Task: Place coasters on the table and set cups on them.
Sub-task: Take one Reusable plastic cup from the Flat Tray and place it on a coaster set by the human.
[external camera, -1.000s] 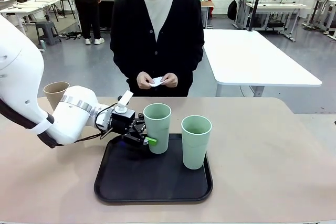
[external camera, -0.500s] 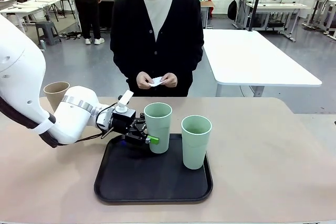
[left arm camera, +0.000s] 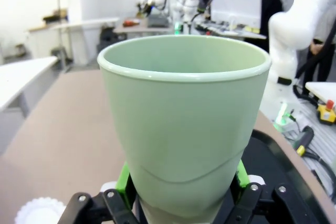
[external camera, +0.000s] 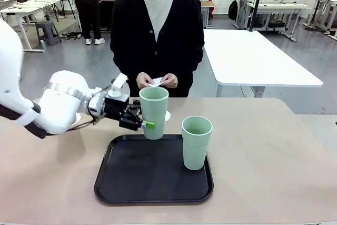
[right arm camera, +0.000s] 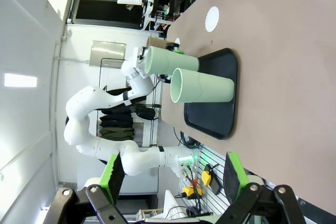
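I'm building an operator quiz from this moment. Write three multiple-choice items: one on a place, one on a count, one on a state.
1. The cup standing alone is: A on the black tray; B on the bare table; C in a hand.
2. Green cups: A one; B two; C three.
3. The left pincer is: A open; B shut on a cup; C shut on the tray.
A: its base sits in the tray. B: one held, one standing. B: it clamps the held cup.

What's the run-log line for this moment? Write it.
left gripper: shut on mint cup at tray far edge | right gripper: open | second mint cup: on tray | person's hands: holding coaster
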`<state>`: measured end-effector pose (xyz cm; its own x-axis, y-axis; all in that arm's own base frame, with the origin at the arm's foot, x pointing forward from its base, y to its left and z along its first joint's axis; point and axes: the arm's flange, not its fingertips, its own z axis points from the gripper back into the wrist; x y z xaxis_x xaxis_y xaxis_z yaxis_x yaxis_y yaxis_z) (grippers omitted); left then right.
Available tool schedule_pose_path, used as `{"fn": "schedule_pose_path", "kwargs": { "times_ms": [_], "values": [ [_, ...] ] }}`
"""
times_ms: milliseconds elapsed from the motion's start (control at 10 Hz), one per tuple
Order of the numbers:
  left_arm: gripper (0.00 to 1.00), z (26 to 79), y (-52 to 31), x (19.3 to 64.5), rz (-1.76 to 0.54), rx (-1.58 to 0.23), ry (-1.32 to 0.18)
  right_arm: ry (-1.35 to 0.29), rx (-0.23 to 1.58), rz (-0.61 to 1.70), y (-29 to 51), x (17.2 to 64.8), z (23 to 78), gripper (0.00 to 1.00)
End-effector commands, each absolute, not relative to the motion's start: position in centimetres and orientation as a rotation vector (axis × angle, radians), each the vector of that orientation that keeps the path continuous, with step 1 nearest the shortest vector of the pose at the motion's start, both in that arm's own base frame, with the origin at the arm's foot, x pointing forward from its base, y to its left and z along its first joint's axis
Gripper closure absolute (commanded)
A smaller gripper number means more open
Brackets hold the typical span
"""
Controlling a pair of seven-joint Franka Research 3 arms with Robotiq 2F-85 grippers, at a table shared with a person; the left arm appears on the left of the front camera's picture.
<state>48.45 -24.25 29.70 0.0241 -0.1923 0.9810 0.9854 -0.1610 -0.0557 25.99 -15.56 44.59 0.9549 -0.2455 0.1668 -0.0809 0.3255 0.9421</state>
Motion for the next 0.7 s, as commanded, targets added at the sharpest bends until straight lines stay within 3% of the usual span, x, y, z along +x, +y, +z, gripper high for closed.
{"fn": "schedule_pose_path", "kwargs": {
  "times_ms": [0,300,600],
  "values": [
    [0.25,35.6,-22.9,47.0,-1.294,-1.159,-0.944,-0.326,1.266,-0.098,-15.6,26.2,44.7,0.00],
    [0.25,40.5,-22.0,46.4,-1.250,-1.173,-0.961,-0.326,1.266,-0.098,-15.6,26.2,44.7,0.00],
    [0.25,41.8,-21.3,45.1,-1.247,-1.220,-0.978,-0.326,1.266,-0.098,-15.6,26.2,44.7,0.00]
  ]
}}
